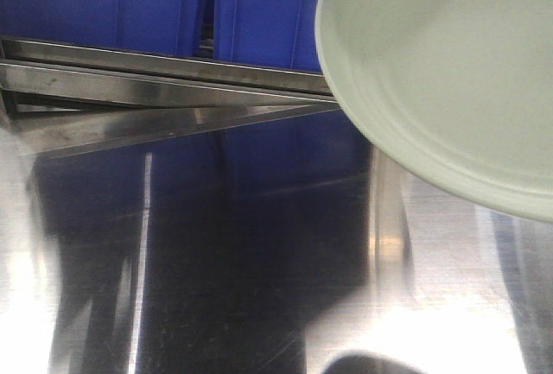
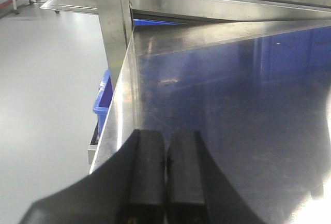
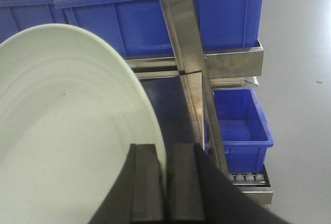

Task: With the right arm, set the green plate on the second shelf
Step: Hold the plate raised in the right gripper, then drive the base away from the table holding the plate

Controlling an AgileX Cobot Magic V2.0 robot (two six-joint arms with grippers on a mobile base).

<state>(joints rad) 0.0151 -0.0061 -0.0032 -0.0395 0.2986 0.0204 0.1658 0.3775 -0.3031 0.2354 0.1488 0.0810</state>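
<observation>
Stainless steel is filling most of the front view: a polished steel shelf (image 1: pixel 216 244) is running under an upper tier that is carrying blue bins (image 1: pixel 259 11). I am judging this polished level to be the second shelf of the task.

The green plate (image 1: pixel 449 72) is hanging in the upper right of the front view. It is off the steel, tilted, with its hollow face showing to the camera. Nothing is resting on it or under it.

In the right wrist view the right claw (image 3: pixel 165 182) is clamping the plate's rim between its two dark fingers. The plate (image 3: pixel 67 131) is spreading wholly to the left of the claw and away from it, toward the rack. Just to the right of the rim, the rack's upright post (image 3: pixel 181 27) is rising, and a lower blue bin (image 3: pixel 240 125) is sitting beyond it.

The left claw (image 2: pixel 166 167) is hovering by the shelf's left edge with its fingers pressed together on nothing. It is well apart from the plate.

Finding: the right arm is the one carrying the load. The plate is round, so no long axis is governing. Tilt and side are what matter. Because the plate's body is lying left of the claw, I am expecting the post side to be the tight one. Any advance should be going forward and down, levelling the plate before release.
</observation>
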